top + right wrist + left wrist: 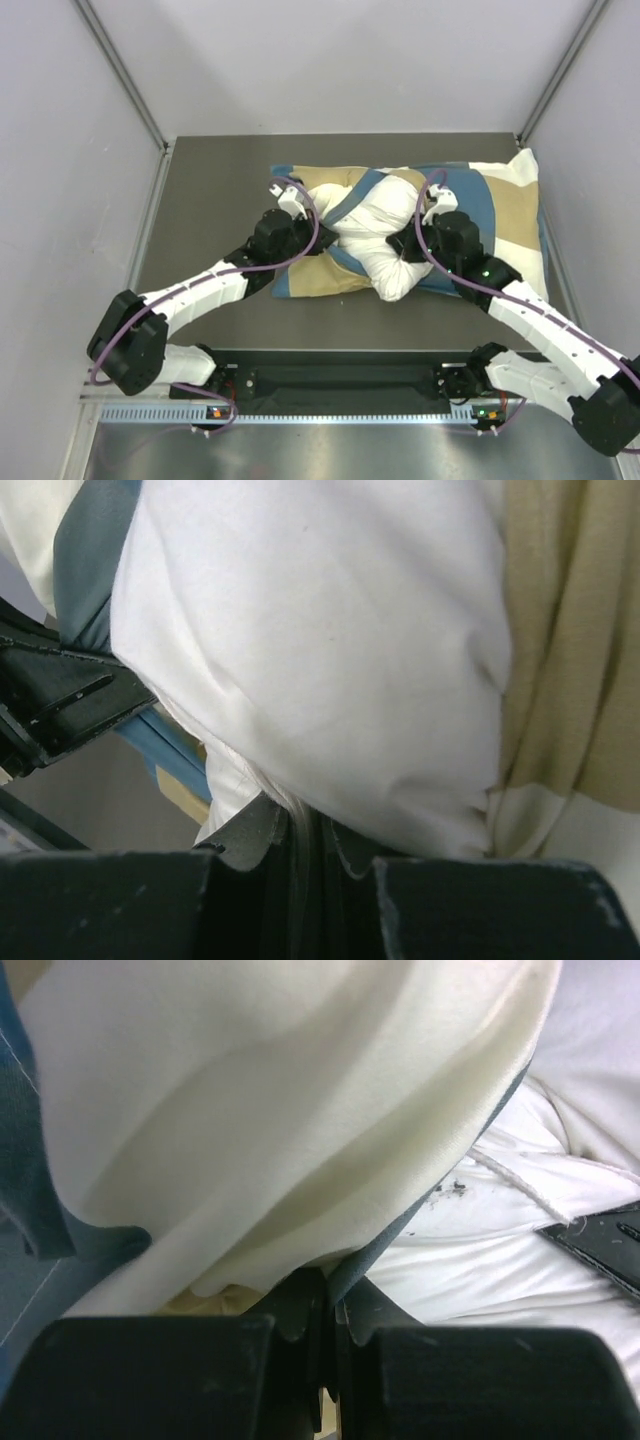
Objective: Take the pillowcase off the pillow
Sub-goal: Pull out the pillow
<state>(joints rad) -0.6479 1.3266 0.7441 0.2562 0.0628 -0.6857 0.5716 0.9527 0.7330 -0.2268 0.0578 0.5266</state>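
Left gripper (322, 1305) jaws pressed together, clamped on a fold of the pillowcase (260, 1130): cream check, with the blue edge running down into the pinch. Right gripper (300, 835) also closed, pinching white fabric of the pillow (320, 650) at the bottom of its bulge.

Top view: left arm (200, 290) and right arm (540, 315) reach in from the near edge and come close together at mid-table. One is on the left side of the white bulge, the other on its right.

Pillowcase lies across the far-centre part of the dark table (205, 190), long side running left to right. Its right end is flat, shows tan, cream and blue checks, and comes near the right wall (600, 150).

Pillow is partly out of the cover. A plump white mass pushes out in the middle toward the near edge, and a blue band of the cover crosses its upper part. Left part of the cover is rumpled, with a tan patch just beside the left wrist.

Left wrist view: the pillow's seam cord shows right of the pinch, and the right gripper's black body sits at the right edge.
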